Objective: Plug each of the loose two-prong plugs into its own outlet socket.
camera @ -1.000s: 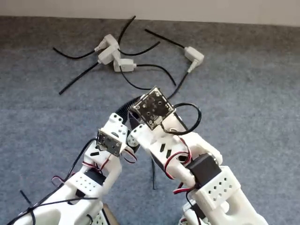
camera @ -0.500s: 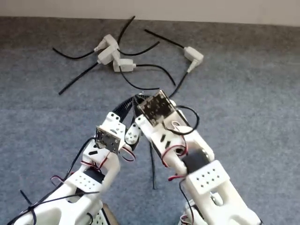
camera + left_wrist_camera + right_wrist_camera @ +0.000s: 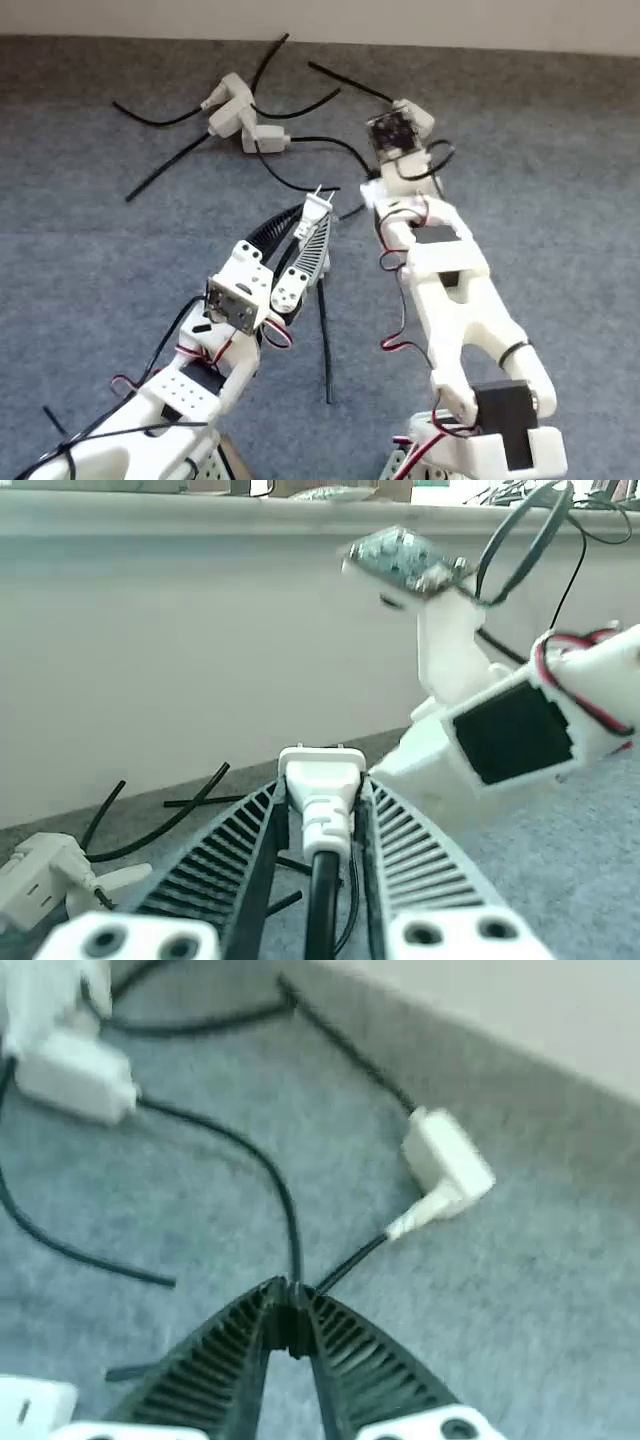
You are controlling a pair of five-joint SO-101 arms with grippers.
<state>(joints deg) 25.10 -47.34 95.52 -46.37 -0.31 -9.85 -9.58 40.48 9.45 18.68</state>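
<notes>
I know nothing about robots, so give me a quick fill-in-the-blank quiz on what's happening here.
The left gripper clamps a white two-prong ____.
That item's cord is coloured ____.
The right gripper hangs near a white outlet socket lying on grey ____.
Missing words: plug; black; carpet.

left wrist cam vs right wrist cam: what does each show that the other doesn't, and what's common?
Left wrist, not right wrist: the two-prong plug clamped prongs-up in the left gripper, with the right arm beyond it. Right wrist, not left wrist: the right gripper, fingers closed together, above a black cord, and an angled white connector lying past it. Both: grey carpet, loose cords and another white connector.
</notes>
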